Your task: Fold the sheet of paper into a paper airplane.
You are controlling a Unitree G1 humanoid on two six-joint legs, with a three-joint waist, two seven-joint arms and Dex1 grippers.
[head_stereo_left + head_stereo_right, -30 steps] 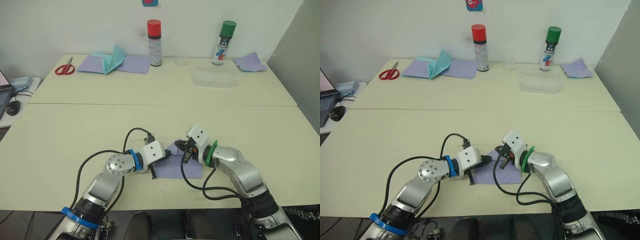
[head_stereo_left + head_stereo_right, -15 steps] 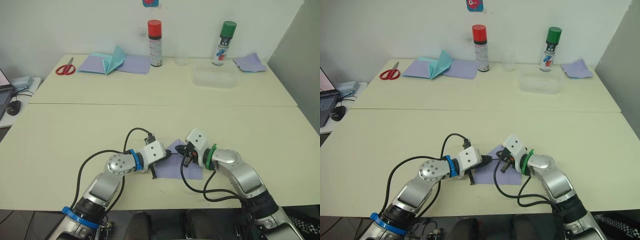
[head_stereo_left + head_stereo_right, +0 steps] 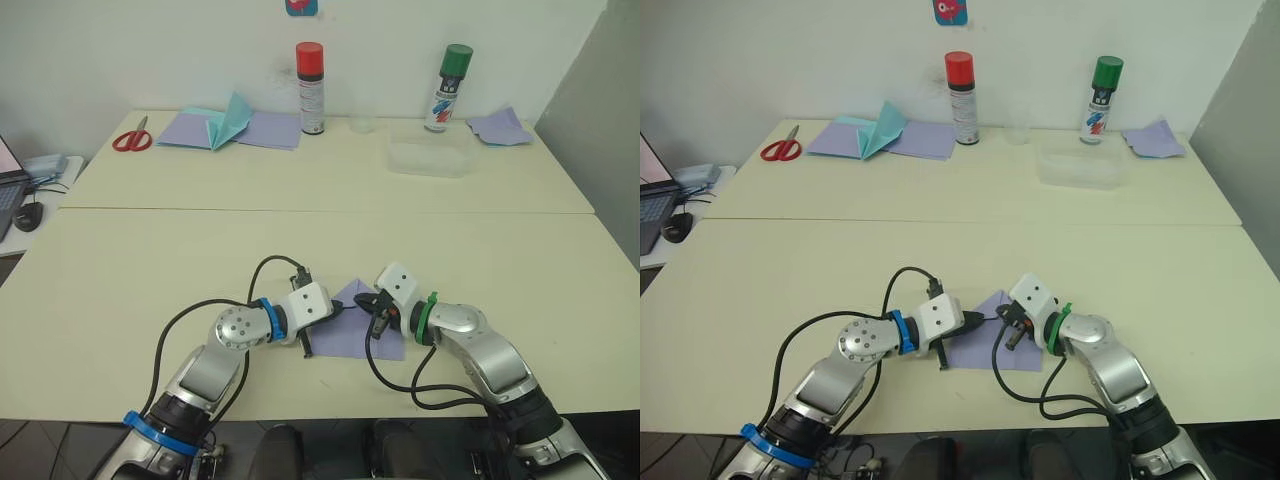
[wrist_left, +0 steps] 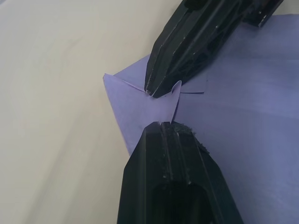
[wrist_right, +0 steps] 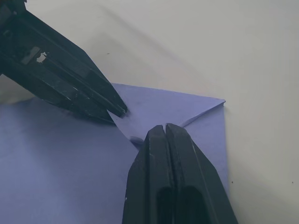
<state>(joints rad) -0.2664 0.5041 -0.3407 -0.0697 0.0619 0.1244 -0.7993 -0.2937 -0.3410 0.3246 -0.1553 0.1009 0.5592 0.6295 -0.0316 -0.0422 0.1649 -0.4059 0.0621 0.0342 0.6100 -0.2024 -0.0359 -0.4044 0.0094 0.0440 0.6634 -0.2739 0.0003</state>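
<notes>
Two spray cans were counted, red-capped [image 3: 309, 87] and green-capped [image 3: 447, 86]. One pair of scissors [image 3: 129, 135], one clear tray [image 3: 431, 157] and several lavender sheets (one near [image 3: 352, 335], others far [image 3: 260, 128]) were counted.

Four cameras, one folded corner

Two head-mounted eyes look forward and down across the surface [image 3: 150, 250] from above; each wrist camera peers close along its own black fingers from opposite sides, sharing the sheet of paper's [image 4: 243, 93] creased corner with the other arm's fingertips facing in.
</notes>
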